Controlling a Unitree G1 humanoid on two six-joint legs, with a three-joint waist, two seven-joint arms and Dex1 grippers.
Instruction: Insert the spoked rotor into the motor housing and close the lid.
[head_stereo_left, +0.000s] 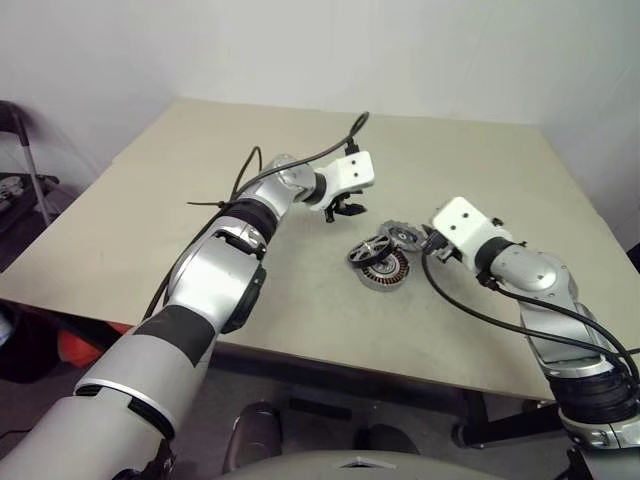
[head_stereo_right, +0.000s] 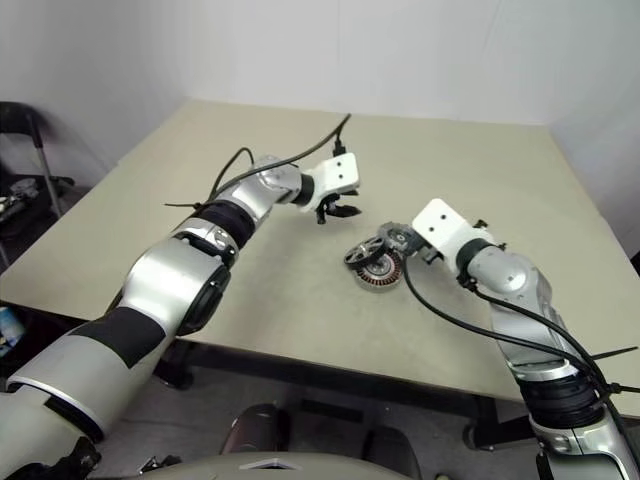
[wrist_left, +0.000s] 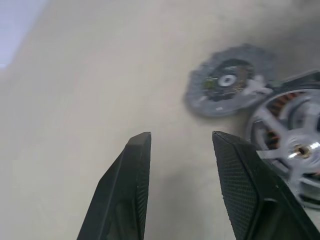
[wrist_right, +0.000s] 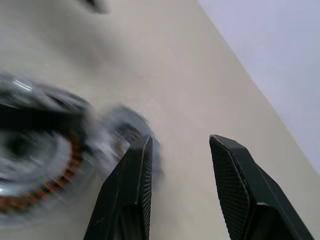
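Spoked rotor (head_stereo_left: 368, 249) seemingly tilted on motor housing (head_stereo_left: 385, 270); lid (head_stereo_left: 402, 236) beside

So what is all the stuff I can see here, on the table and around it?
table: one, beige, bearing everything
motor housing: one, grey with copper windings, mid-table
spoked rotor: one, silver, tilted on the housing's far-left edge
lid: one, dull grey, notched, just behind the housing
chair: one, dark, far left off the table
left gripper: one, black fingers open, empty, above the table left of the parts
right gripper: one, black fingers open, empty, by the lid
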